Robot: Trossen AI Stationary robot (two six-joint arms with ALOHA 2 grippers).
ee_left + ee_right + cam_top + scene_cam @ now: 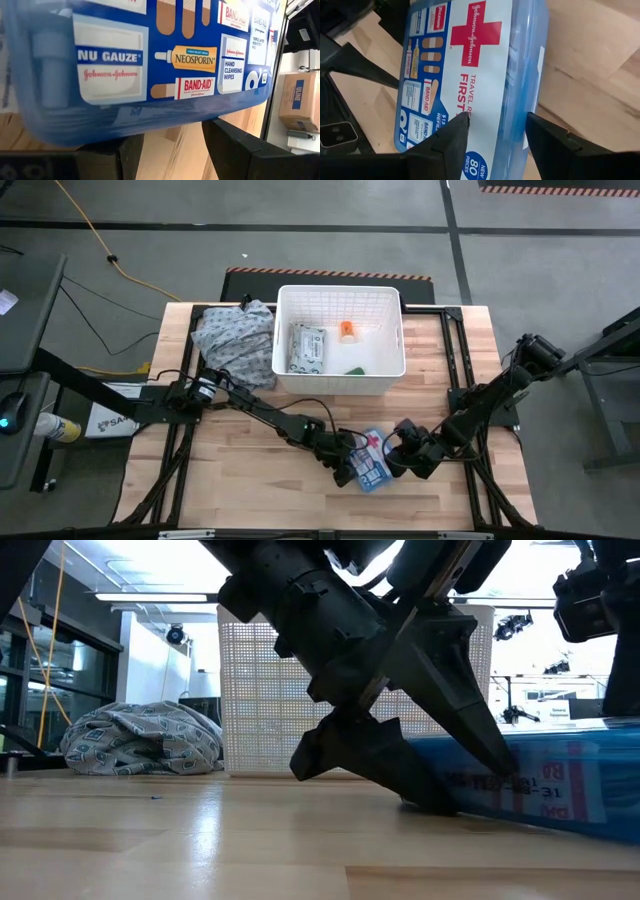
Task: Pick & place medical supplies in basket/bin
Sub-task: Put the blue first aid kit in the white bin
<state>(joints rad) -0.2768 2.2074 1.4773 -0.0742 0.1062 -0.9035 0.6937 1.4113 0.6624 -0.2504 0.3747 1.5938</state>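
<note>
The blue box, a clear blue first-aid case with a white and red label, lies on the table near the front edge, between my two grippers. My left gripper is open, with its fingertips at the box's left edge. My right gripper is part open around the box's right side. The white basket stands at the far middle. It holds the grey-white wipes pack, the orange bottle and the green tube. The white tube does not show. My left gripper's fingertips stand right at the box's edge, slanting down from the table's left; whether they touch it I cannot tell. My right gripper has the box's long side wall between its two fingers, one finger over the labelled lid and one on the far side of the wall. It comes from the table's right, and the box's lower part stays on the table.
The grey patterned cloth heap lies left of the basket, against its wall. Bare wooden table lies left of the box and between the box and the basket. The table's front edge is close behind both grippers.
</note>
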